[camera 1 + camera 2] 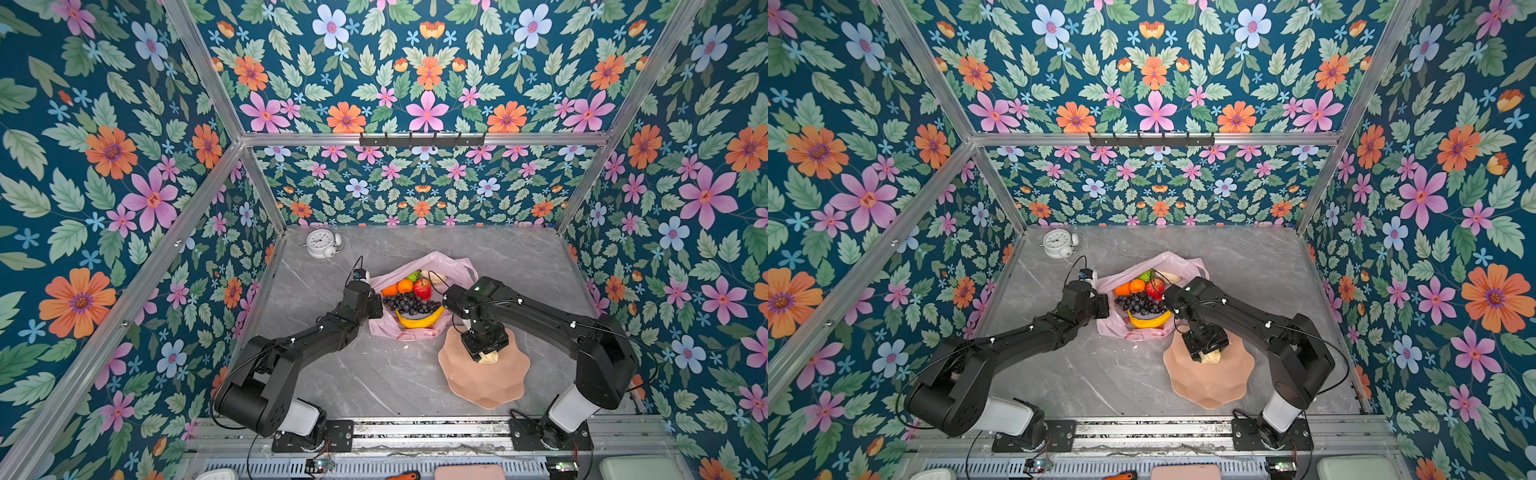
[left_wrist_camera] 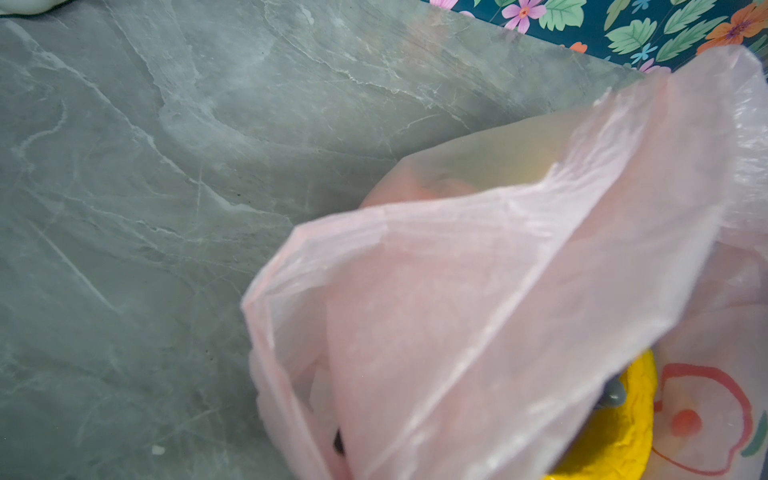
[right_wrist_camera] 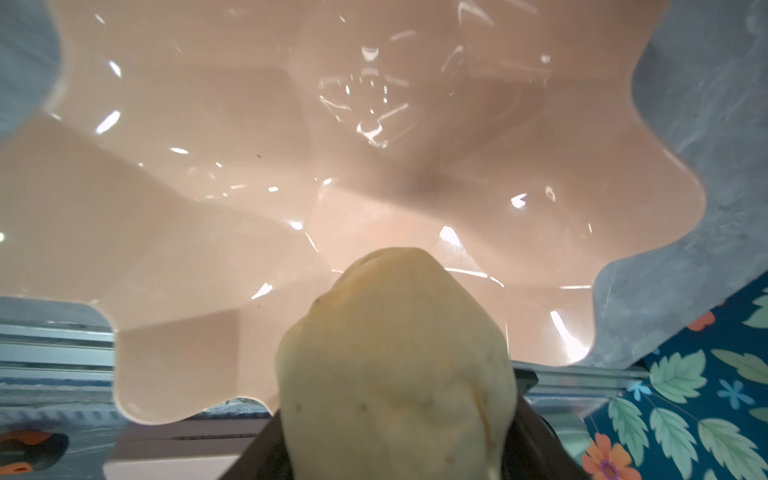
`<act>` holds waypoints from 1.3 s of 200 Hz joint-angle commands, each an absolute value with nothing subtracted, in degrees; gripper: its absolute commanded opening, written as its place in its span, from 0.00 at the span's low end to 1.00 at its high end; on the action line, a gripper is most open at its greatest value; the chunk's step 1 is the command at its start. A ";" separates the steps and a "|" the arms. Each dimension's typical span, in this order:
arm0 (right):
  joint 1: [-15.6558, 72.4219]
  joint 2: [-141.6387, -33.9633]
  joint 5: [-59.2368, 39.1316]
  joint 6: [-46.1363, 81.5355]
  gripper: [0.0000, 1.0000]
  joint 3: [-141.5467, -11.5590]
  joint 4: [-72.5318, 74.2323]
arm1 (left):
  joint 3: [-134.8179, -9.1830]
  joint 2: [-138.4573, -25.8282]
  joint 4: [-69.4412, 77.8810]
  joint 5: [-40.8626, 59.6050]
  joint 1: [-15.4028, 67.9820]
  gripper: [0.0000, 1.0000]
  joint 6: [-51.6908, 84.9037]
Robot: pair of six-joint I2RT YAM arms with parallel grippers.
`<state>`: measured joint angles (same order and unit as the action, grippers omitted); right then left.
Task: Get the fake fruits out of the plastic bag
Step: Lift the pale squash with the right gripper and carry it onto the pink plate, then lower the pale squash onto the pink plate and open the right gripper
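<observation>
Cream lumpy fruit, pale and dark-specked, sits clamped in right tool.

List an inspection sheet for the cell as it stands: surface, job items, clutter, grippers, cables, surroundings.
Surface: grey veined marble tabletop.
Job's things: plastic bag open, holding banana, grapes, apple, two oranges, green fruit, cream piece; second cream piece over the peach bowl.
Clutter: white alarm clock, back left.
Grippers: left gripper shut at the bag's left rim, apparently pinching film; right gripper shut on the second cream piece, above the bowl.
Cables: black loop at left wrist; right wrist's cable arcs over the bag's mouth.
Surroundings: floral walls, aluminium frame, hook rail on back wall.
</observation>
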<state>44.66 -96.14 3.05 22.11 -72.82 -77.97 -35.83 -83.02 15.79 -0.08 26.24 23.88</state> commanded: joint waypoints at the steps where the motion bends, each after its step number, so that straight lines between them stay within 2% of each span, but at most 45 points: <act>1: 45.39 -97.39 3.52 23.38 0.59 -71.72 -81.56 | -36.20 -83.04 16.26 -0.70 26.18 0.00 23.19; 81: 46.49 -100.82 2.19 25.11 0.60 -69.27 -81.30 | -36.20 -82.97 16.17 -0.88 26.19 0.00 23.08; 207: 46.49 -105.74 3.52 25.29 0.67 -68.81 -81.10 | -36.19 -82.75 15.95 -1.05 26.19 0.00 22.85; 260: 46.58 -107.22 3.78 25.01 0.74 -69.25 -80.93 | -36.30 -83.01 16.00 -0.97 26.19 0.00 22.94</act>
<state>46.48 -106.78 3.16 24.43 -68.97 -79.99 -35.83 -83.00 15.73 -0.67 26.22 23.68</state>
